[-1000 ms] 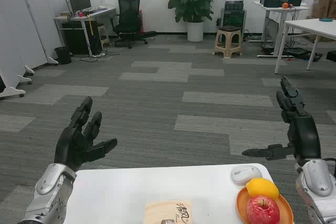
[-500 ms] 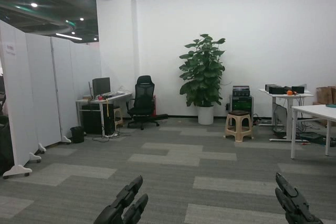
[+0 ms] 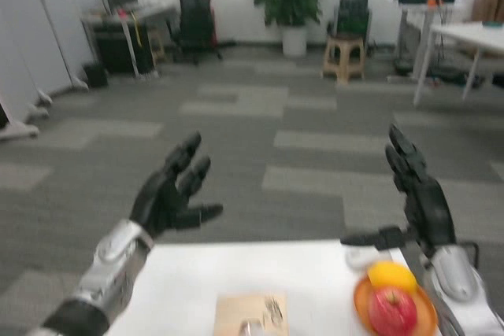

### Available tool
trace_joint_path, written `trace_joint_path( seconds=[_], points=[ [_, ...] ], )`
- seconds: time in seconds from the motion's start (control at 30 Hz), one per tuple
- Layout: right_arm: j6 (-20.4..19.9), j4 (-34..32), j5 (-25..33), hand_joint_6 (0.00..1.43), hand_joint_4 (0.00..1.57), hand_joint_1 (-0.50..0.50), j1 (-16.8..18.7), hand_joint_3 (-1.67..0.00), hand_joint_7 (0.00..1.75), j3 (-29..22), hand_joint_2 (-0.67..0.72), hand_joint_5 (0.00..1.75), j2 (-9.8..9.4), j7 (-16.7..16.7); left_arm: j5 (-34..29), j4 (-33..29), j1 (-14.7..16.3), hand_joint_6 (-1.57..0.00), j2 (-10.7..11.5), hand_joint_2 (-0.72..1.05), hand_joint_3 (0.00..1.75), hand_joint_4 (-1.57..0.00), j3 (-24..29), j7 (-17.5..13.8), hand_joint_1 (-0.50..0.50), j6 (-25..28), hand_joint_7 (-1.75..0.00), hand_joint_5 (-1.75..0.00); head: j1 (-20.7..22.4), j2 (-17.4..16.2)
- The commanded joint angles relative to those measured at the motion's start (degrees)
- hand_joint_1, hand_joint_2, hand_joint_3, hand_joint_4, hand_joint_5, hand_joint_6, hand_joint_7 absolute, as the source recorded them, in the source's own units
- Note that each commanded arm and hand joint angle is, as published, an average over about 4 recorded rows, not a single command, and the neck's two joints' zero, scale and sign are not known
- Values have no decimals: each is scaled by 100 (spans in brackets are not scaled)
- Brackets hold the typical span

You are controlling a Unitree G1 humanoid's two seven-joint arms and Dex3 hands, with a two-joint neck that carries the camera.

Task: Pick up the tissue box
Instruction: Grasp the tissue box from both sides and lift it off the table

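Observation:
The tissue box, light wood-coloured with dark lettering on top, lies at the near edge of the white table, partly cut off by the bottom of the picture. My left hand hovers open above the table's far left corner, fingers spread and pointing forward. My right hand is raised open over the table's far right edge, thumb stretched inward. Neither hand touches the box. The picture is blurred.
An orange plate holding a red apple and a yellow lemon sits right of the box. A white mouse lies behind the plate. Beyond the table are grey carpet, a stool, desks and a plant.
The camera tipped up to the room and has dipped back down to the table. Both hands now stand closer in toward the middle than a second ago.

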Motion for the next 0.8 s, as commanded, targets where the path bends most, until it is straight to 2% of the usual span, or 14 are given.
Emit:
trace_joint_path(
  seconds=[0.03, 0.13, 0.23, 0.6, 0.8],
  points=[
    [48, 120, 50, 0, 0, -38, 2, -22, 7, 92, -10, 0, 26, 6, -86, 123, -4, 0, 70, 105, 31, 0, -51, 19, 50, 16, 0, 0, -118, -515],
    [48, 186, 57, 0, 0, -38, 4, -18, 7, 108, -10, 0, 55, 13, -179, 217, -4, 0, 85, 105, 31, 0, -158, 19, 50, 16, 0, 0, -193, -998],
    [48, 241, 52, 0, 0, -38, 10, -24, 7, 110, -10, 0, 68, 39, -227, 310, -4, 0, 101, 105, 26, 0, -200, 19, 50, 20, 0, 0, -240, -1249],
    [55, 564, 48, 0, 0, -35, 15, -16, 5, 211, -10, 0, 57, 310, -431, 738, -4, 0, 252, 105, 26, 0, -459, 19, 50, 24, 0, 0, -462, -1817],
    [140, 689, 63, 0, 0, -33, 10, -24, 5, 299, -10, 0, -51, 791, -614, 999, 2, 0, 476, 105, 26, 0, -707, 1, 50, 24, 0, 0, -527, -2065]
  ],
)
